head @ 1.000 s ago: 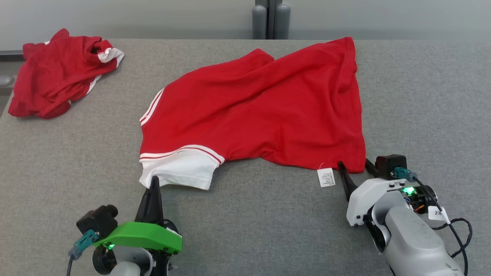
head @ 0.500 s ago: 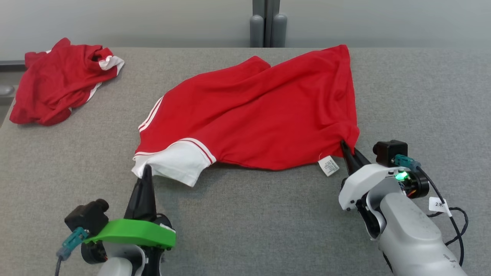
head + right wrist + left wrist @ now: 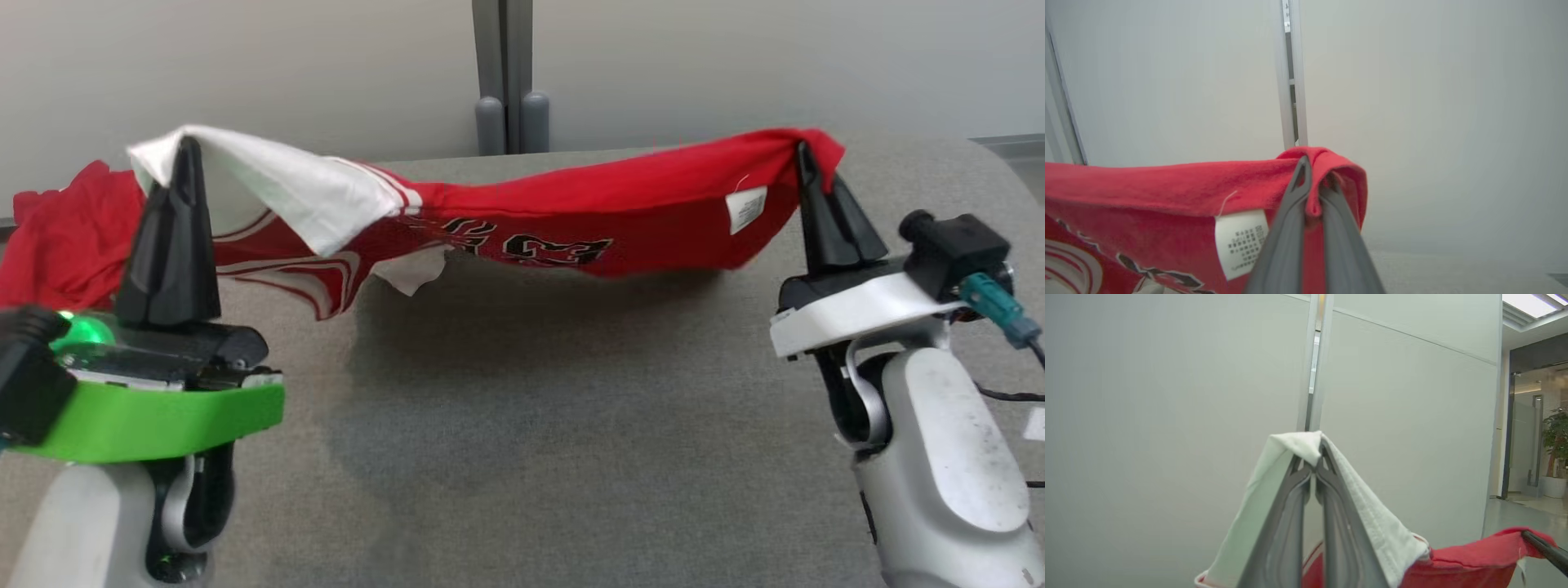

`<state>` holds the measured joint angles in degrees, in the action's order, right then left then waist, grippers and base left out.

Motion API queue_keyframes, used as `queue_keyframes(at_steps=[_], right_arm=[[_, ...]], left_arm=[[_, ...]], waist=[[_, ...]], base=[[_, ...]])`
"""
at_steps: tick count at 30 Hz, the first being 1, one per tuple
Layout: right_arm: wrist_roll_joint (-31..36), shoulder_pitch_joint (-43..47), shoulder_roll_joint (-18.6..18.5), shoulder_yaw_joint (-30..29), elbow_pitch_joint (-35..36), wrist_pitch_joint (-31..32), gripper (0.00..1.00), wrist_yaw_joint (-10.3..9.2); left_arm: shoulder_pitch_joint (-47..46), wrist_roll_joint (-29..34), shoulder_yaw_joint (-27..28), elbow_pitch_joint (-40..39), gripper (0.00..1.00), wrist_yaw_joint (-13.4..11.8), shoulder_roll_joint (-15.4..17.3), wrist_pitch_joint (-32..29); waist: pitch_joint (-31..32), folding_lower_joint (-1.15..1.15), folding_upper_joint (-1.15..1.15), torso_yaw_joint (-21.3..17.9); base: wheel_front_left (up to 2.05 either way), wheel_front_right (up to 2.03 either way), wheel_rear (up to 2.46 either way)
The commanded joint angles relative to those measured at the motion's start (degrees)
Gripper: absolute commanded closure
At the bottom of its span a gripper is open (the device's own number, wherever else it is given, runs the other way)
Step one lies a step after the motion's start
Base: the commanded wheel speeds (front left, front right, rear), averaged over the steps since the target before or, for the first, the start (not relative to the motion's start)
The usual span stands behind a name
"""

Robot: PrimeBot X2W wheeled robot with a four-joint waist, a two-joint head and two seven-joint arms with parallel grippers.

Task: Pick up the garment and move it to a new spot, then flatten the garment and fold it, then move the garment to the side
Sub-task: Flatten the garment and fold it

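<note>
**Jersey held up by two corners, hanging between the arms**

Both pairs of fingers are pressed fully together, and each pinches one corner of the red jersey (image 3: 571,204). The left gripper (image 3: 188,149) has the white sleeve (image 3: 286,192) draped over its tips. The right gripper (image 3: 804,153) has the red hem corner wrapped around its tips, with the care label (image 3: 744,209) just beside them. I think the arms hold far apart so that the cloth stretches and opens. The jersey sags between the two pairs of fingers, its lower part below the tips and close to the grey table (image 3: 531,408), perhaps touching it.
</note>
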<state>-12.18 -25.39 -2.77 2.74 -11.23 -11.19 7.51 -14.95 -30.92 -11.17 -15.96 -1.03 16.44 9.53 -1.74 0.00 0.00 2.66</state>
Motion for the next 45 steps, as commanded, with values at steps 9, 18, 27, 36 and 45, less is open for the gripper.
queue_keyframes(at_steps=[9, 18, 27, 36, 45], right_arm=[[5.2, 4.9, -0.2, -2.7, 32.4, 12.5, 1.0, -0.04], [6.6, 4.3, -0.7, -5.4, 42.4, 19.9, 1.0, -0.05], [4.4, -7.7, -4.0, -1.8, 27.5, 18.5, 1.0, -0.05], [9.8, -38.1, -6.1, 2.5, -0.2, 9.8, 1.0, -0.05], [19.3, -55.3, -3.3, -1.0, -25.0, 0.3, 1.0, -0.05]], left_arm=[[-11.6, 5.4, 1.0, -16.8, 1.0, -0.9, 7.0, -10.1], [-21.7, 4.1, -0.8, -14.9, 1.0, 1.4, 9.4, -17.7], [-33.6, 3.8, -2.8, 2.3, 1.0, 5.3, 9.5, -17.2], [-58.8, 10.1, -7.1, 26.0, 1.0, 7.5, 6.9, -10.7], [-71.3, 15.0, -11.6, 47.0, 1.0, 7.7, 1.5, -0.1]], waist=[[2.0, 0.0, 0.0, -4.0], [-2.5, 0.0, 0.0, -4.9], [-11.3, 0.0, 0.0, -4.8], [-20.6, 0.0, 0.0, -3.0], [-27.3, 0.0, 0.0, -0.2]], base=[[0.0, 0.0, 0.0], [0.0, 0.0, 0.0], [0.0, 0.0, 0.0], [0.0, 0.0, 0.0], [0.0, 0.0, 0.0]])
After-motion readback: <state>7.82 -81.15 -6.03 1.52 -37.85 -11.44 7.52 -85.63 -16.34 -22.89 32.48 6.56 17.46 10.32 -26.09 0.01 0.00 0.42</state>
